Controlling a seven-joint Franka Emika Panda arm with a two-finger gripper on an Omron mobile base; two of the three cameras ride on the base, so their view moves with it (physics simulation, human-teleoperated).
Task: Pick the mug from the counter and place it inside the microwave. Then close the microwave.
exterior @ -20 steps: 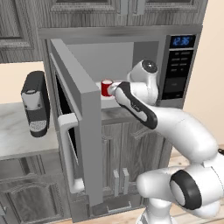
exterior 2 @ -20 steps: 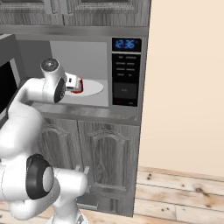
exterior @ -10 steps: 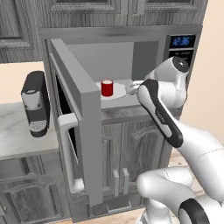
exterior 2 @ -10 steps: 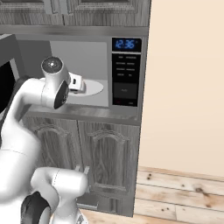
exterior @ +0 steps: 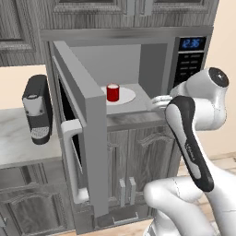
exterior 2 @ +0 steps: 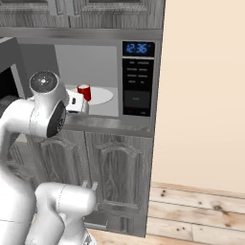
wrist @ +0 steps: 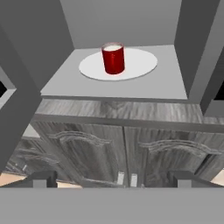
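pincer (wrist: 112, 181) open, empty, now pulled back out of microwave (exterior: 184, 60) | red mug (wrist: 113, 58) left ahead on turntable plate (wrist: 142, 65) | door (exterior: 80, 124) still open, closing remains

Mug (exterior: 113, 92) upright on turntable plate (exterior: 128, 96) inside microwave (exterior: 152, 50), frame centre; door (exterior: 85, 138) swung open left; coffee machine (exterior: 37, 109) on counter (exterior: 20, 145), far left; keypad (exterior: 188, 64) upper right.
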